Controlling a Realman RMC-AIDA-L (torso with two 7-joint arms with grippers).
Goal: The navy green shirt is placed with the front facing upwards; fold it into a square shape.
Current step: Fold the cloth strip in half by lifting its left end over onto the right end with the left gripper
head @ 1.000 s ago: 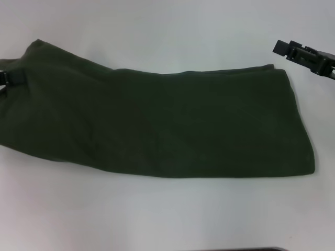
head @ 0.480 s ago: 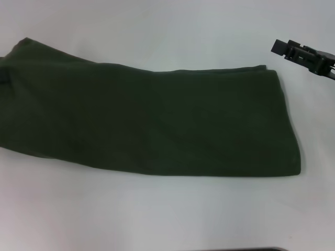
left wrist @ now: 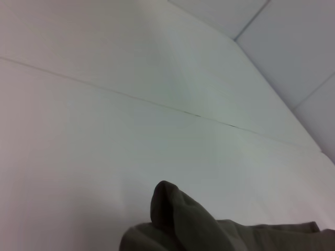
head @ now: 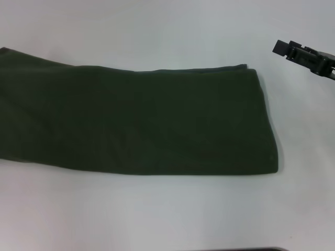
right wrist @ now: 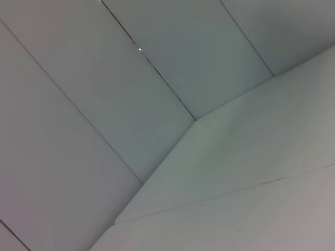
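Navy green shirt (head: 136, 120): a dark olive-green garment lying flat on a white table (head: 157, 214), already folded into a long band that runs across the head view. Its left end passes out of the frame at the left edge, so that end cannot be seen. Its right end stops in a fairly straight folded edge, with a thin lip of a lower layer showing along the far side. No lettering, collar or tag is visible on the upward face; the cloth looks plain and smooth, with only faint creases.

Right gripper (head: 303, 55): a black mechanism held above the table, well apart from the shirt, beyond the shirt's right end and toward its far side. It touches nothing. Whether its jaws are apart or together cannot be told.

Left gripper: not visible in the head view. The left wrist view shows a bunched, raised fold of the shirt (left wrist: 183, 225) close to the camera, with bare white table beyond it. No fingers show there, so the jaws' state and whether they grip the cloth cannot be told.

The right wrist view shows only pale wall panels (right wrist: 104, 104) with dark seams, meeting the white table surface.
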